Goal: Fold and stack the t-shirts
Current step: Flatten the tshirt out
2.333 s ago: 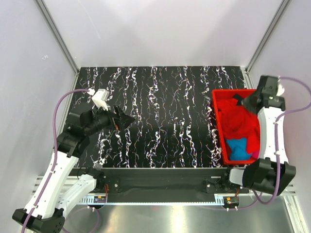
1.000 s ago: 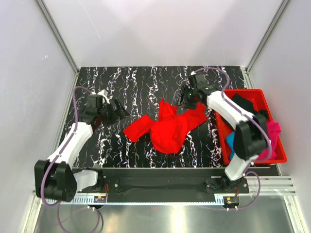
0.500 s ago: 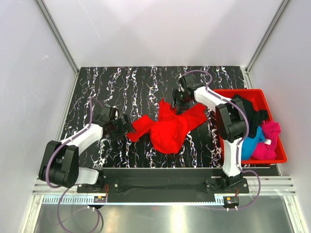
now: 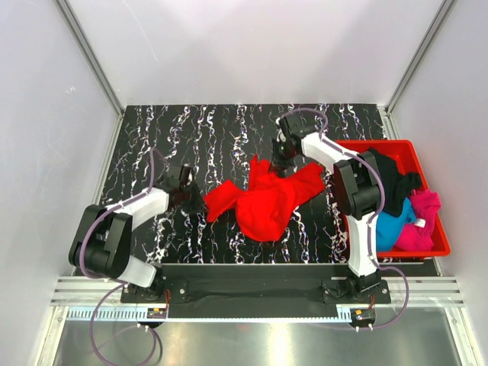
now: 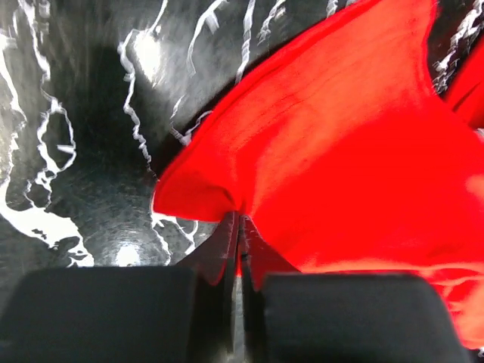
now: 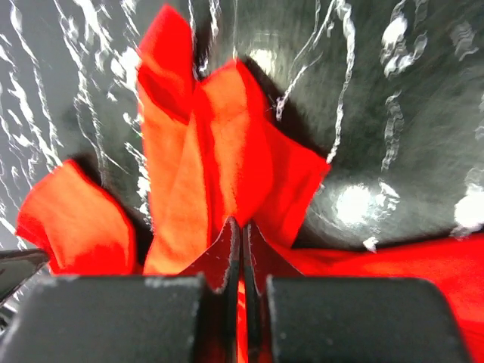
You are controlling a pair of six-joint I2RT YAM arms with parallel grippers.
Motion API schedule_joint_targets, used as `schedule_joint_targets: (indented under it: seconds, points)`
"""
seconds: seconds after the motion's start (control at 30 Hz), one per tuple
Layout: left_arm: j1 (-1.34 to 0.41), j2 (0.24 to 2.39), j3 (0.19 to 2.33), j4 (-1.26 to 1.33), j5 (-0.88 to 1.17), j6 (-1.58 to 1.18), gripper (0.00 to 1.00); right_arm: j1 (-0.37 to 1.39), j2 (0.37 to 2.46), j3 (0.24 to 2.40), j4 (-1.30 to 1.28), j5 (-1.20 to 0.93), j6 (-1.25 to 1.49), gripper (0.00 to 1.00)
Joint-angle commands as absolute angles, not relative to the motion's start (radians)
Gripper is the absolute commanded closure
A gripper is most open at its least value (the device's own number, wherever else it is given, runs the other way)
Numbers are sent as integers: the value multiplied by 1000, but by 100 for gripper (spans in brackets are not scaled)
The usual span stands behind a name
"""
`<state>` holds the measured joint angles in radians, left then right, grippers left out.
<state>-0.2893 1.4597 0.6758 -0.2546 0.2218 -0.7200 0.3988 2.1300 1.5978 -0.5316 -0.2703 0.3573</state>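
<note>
Red t-shirt [image 4: 263, 202] lies crumpled in the middle of the table [image 4: 229, 130], well left of the red bin [image 4: 438, 248], and I have both arms on it. The left gripper [image 4: 192, 200] is clenched on the tip of the flat tongue of cloth that points toward the left edge; in the wrist view the jaws meet with the fabric puckering right at their tips. The right gripper [image 4: 280, 160] is closed too, at the far side of the heap among some upright folds. I think it pinches one layer there, though the bunching makes it hard to say which part of the shirt that is.

What matters next is the line between the two grips. It runs on a slant, from left and nearer me to right and farther away, with the bulk of the shirt sagging off it toward the near edge. As I judge it, drawing the arms apart along that slant would spread the cloth — pulling straight sideways would only drag the lump.

In the bin wait a black tee [image 4: 393, 177], a blue tee [image 4: 390, 229] and a pink tee [image 4: 424, 221].
</note>
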Motion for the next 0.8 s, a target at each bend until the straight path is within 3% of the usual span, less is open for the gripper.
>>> schedule_joint_targets:
  seconds: [0.0, 0.17, 0.3, 0.43, 0.53, 0.57, 0.6, 0.77]
  points:
    - [-291, 1437, 857, -323, 160, -686, 100, 402, 2120, 1825, -664, -187, 319, 100]
    - [-290, 1352, 1223, -549, -54, -620, 100, 402, 2042, 2069, -831, -13, 311, 100]
    - [-281, 1247, 1346, -626, -192, -585, 100, 402, 1886, 2109, -851, 47, 296, 100]
    - [-279, 1145, 1353, -663, -249, -569, 100, 403, 1755, 2047, -864, 23, 319, 100]
    - [-279, 1109, 1246, -603, -152, -568, 98, 402, 1637, 1881, -844, -40, 359, 100]
    - [-279, 1100, 1208, -565, -79, -572, 87, 403, 1600, 1755, -815, -46, 371, 100]
    - [-279, 1101, 1177, -548, -43, -577, 60, 403, 1527, 1687, -798, -35, 397, 100]
    - [-288, 1132, 929, -413, 102, -624, 37, 402, 1347, 1244, -632, 63, 478, 100]
